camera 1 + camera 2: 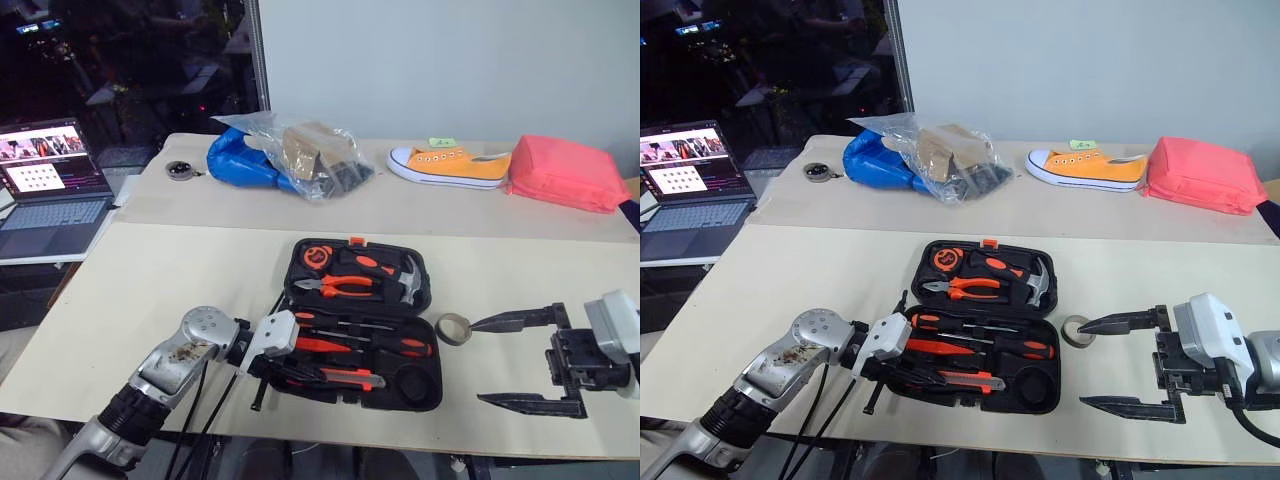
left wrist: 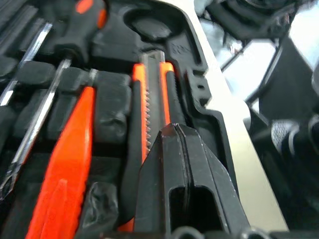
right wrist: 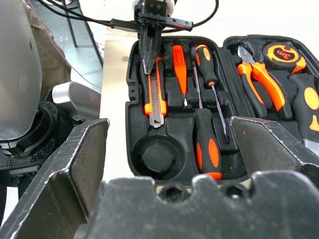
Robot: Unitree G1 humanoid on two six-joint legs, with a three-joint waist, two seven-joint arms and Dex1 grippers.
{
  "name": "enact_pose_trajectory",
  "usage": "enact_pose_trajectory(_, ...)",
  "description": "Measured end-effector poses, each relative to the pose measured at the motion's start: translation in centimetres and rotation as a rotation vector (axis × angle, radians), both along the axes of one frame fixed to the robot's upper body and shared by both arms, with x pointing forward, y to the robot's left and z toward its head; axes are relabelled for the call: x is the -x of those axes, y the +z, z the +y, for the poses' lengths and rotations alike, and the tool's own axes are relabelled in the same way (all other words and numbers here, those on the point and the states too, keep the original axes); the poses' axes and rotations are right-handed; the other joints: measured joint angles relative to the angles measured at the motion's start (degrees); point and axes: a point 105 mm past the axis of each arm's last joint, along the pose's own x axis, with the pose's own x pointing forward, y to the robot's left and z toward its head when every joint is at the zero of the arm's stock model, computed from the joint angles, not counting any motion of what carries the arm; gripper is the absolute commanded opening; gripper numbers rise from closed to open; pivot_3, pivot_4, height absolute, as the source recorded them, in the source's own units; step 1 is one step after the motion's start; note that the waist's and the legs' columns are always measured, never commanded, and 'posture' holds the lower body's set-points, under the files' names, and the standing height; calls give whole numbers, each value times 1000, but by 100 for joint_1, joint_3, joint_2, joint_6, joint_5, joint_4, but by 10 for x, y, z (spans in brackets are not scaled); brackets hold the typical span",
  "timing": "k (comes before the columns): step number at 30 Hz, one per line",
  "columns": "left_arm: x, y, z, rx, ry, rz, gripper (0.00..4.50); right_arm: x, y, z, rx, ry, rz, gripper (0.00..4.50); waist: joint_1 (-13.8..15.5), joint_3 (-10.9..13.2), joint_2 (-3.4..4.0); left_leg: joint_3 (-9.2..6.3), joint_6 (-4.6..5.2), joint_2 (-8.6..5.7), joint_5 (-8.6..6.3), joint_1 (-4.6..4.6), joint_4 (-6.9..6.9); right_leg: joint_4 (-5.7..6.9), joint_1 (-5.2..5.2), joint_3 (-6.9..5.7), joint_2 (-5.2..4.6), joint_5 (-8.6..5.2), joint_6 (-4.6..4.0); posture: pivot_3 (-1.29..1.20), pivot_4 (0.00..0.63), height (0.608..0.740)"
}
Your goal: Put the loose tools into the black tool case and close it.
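Note:
The black tool case (image 1: 296, 252) lies open near the table's front edge. In its near half rest the loose tools: an orange-and-black utility knife (image 3: 155, 102), a slim red screwdriver (image 3: 179, 69) and two orange-and-black screwdrivers (image 3: 205, 57) (image 3: 207, 144). My left gripper (image 2: 175, 132) is shut, its joined fingertips right over the knife's rear end at the case's left side, with nothing between them. To the right of the case my right gripper (image 1: 478, 360) hangs open and empty.
Pliers (image 1: 345, 286), a hammer (image 1: 395, 275) and a tape measure (image 1: 317, 255) fill the case's far half. A tape roll (image 1: 453, 328) lies between case and right gripper. At the back are a plastic bag (image 1: 300, 155), a yellow shoe (image 1: 450, 163) and a pink pouch (image 1: 565, 172). A laptop (image 1: 50, 190) stands left.

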Motion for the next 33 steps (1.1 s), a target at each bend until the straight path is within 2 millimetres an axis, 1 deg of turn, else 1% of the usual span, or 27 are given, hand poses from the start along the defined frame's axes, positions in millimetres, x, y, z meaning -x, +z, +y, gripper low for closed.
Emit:
enact_pose_trajectory(2, 0, -2, 0, -12, -16, -29, 14, 1, 0, -1, -1, -15, -2, 4500, 6, -6, 7, -1, 0, 1, 0, 14, 1, 0, 13, -1, 2, 0, 0, 0, 150, 740)
enact_pose_trajectory(5, -2, -5, -1, -25, -17, -65, 14, 1, 0, 0, -7, -25, -11, 4500, 1, -6, 7, 0, -1, 11, -1, 89, -4, -6, 93, 0, -3, -6, -3, 0, 150, 740)
enact_pose_trajectory(7, -5, -3, -2, 7, 22, -51, 14, 2, -3, 0, -17, -41, -6, 4500, 6, -6, 7, 2, -2, 11, -1, 100, -4, -6, 100, 2, -13, -24, -31, 0, 150, 740)
enact_pose_trajectory(10, -8, 6, -1, 69, 131, 43, 14, -1, -8, -4, -22, -122, 2, 4500, -3, -2, 1, 6, -2, 11, 0, 80, 1, -4, 85, 2, -19, -18, -25, 0, 150, 740)
enact_pose_trajectory(11, -8, 12, 1, 92, 151, 45, 14, -4, -10, -7, -17, -166, -9, 4500, -9, 3, -6, 6, -2, 11, 0, 80, 1, -4, 82, 2, -19, -13, -16, 0, 150, 740)
enact_pose_trajectory(12, -9, 24, 5, 118, 159, 40, 14, -8, -12, -12, -8, -224, -26, 4500, -8, 7, -12, 4, -2, 13, 0, 77, 0, -5, 79, 0, -18, -6, -4, 0, 150, 740)
enact_pose_trajectory(13, -9, 31, 7, 131, 163, 41, 260, -10, -13, -14, 1, -249, -34, 4500, -9, 8, -12, 4, -2, 13, 0, 74, -3, -4, 76, -1, -17, -3, 1, 0, 150, 740)
enact_pose_trajectory(14, -10, 49, 13, 164, 178, 46, 516, -15, -16, -19, 26, -303, -52, 4500, -5, 9, -13, 4, -2, 15, 0, 70, -8, -6, 71, -3, -16, -5, 2, 0, 150, 740)
enact_pose_trajectory(15, -11, 58, 14, 181, 184, 43, 711, -16, -17, -21, 39, -322, -56, 4500, 0, 10, -14, 4, -2, 14, 0, 67, -10, -7, 69, -3, -16, -8, 3, 0, 150, 740)
enact_pose_trajectory(17, -13, 83, 13, 234, 203, 15, 1482, -17, -24, -23, 78, -338, -27, 4500, 11, 10, -14, 4, -3, 8, -1, 58, -14, -12, 65, -4, -20, -18, 11, 0, 150, 740)
enact_pose_trajectory(20, -15, 105, 11, 274, 239, -3, 2612, -23, -39, -22, 217, -329, 32, 4500, -8, 15, -18, 5, -5, 4, -4, 47, -15, -16, 57, -1, -22, -18, 11, 0, 150, 740)
enact_pose_trajectory(23, -11, 115, 9, 280, 265, -1, 3765, -35, -44, -23, 267, -329, 59, 3777, -26, 29, -40, 3, -5, 4, -4, 46, -16, -16, 54, -3, -20, -18, 11, 0, 150, 740)
enact_pose_trajectory(25, -6, 120, 8, 270, 258, 2, 3807, -42, -48, -22, 280, -329, 62, 3097, -8, 38, -51, 1, -5, 5, -4, 45, -17, -16, 52, -6, -18, -19, 11, 0, 150, 740)
enact_pose_trajectory(30, 4, 131, 11, 237, 258, -11, 3807, -57, -63, -22, 331, -338, 73, 3097, 6, 43, -56, 3, -5, 3, -4, 22, -17, -14, 24, -5, -19, -17, 6, 0, 150, 740)
enact_pose_trajectory(33, 5, 134, 12, 233, 272, -21, 3807, -67, -67, -20, 362, -338, 60, 3097, -7, 43, -56, 6, -5, 2, -3, 2, -16, -10, -1, -1, -18, -11, -2, 0, 150, 740)
